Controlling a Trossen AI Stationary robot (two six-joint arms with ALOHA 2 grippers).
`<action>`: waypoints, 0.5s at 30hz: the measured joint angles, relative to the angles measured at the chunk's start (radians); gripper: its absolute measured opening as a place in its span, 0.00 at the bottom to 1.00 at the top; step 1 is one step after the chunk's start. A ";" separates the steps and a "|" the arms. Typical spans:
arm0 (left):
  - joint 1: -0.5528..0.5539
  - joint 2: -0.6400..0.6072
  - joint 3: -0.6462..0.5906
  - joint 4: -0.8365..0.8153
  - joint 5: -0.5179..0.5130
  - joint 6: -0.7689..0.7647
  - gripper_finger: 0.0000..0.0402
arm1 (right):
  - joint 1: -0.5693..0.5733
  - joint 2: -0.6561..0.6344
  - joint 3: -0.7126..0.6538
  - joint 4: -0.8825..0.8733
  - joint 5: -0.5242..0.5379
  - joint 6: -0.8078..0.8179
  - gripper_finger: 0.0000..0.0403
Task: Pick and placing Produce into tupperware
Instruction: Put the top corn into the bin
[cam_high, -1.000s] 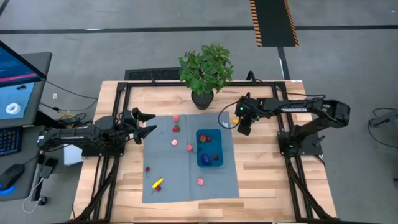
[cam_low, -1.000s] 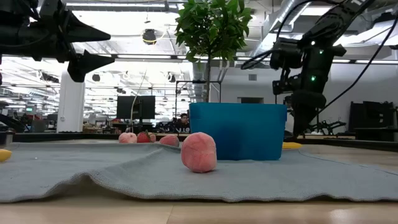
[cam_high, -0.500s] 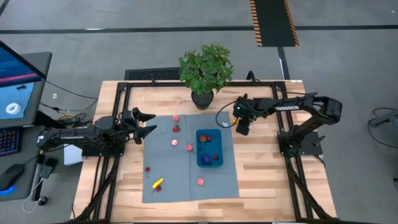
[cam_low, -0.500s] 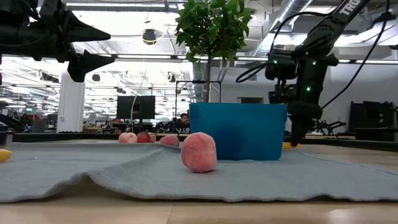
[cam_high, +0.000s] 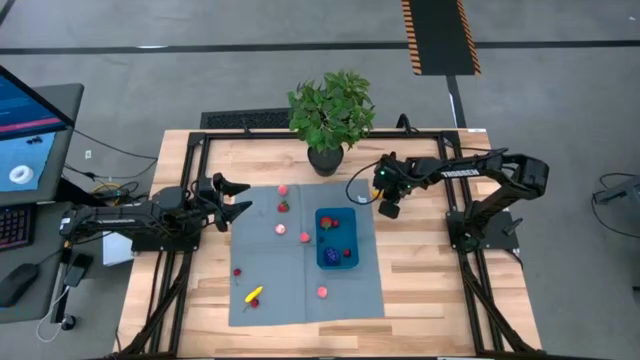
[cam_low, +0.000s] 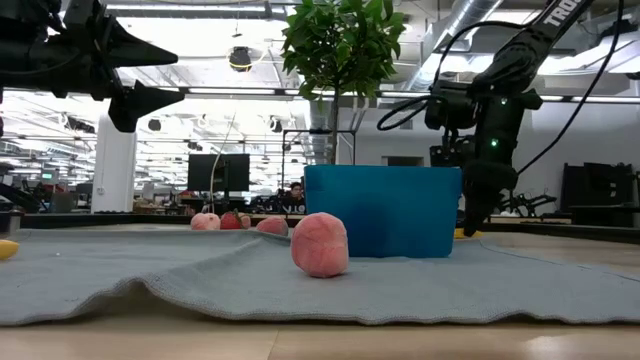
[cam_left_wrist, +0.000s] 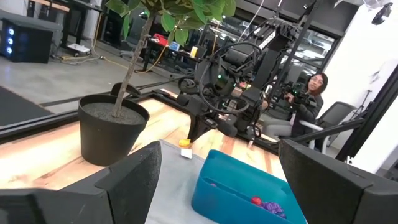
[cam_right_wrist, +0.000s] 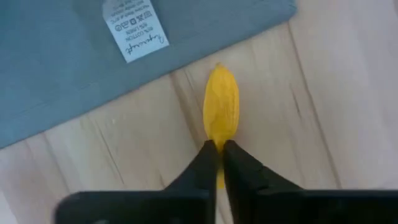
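At the left edge of the table (cam_high: 420, 290) you see the left gripper (cam_high: 236, 198) waiting above the wood with its fingers spread wide and nothing between them. To its right lies the grey-blue mat (cam_high: 300, 290), and on it are scattered small produce pieces: a red and a pink one near the mat's far edge, two pink ones near its middle, a yellow and red pair (cam_high: 254, 296) near its front left corner, and one pink piece (cam_high: 322, 292) near the front edge. The blue tupperware (cam_high: 337, 238) stands on the right half of the mat, with red pieces and a purple cluster inside. The potted plant (cam_high: 330, 112) stands at the far edge of the table, just behind the mat. Beside the mat's far right corner, on bare wood, lies a yellow piece (cam_right_wrist: 221, 111), near the mat's white label (cam_right_wrist: 134, 28). The right gripper (cam_right_wrist: 219, 163) is low over it, and its fingers are pinched narrowly onto one end. The long axis of the piece runs straight away from the fingers, and its free tip points toward the mat's edge.
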 joint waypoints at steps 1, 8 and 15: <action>0.000 0.000 0.000 0.000 0.000 0.000 0.79 | 0.001 0.000 0.000 0.000 -0.001 -0.001 0.06; 0.000 0.000 0.000 0.000 0.000 0.000 0.79 | 0.034 -0.001 0.001 -0.006 -0.006 0.016 0.06; 0.000 0.000 0.000 0.000 0.000 -0.007 0.79 | 0.113 -0.007 0.001 -0.014 -0.004 0.033 0.04</action>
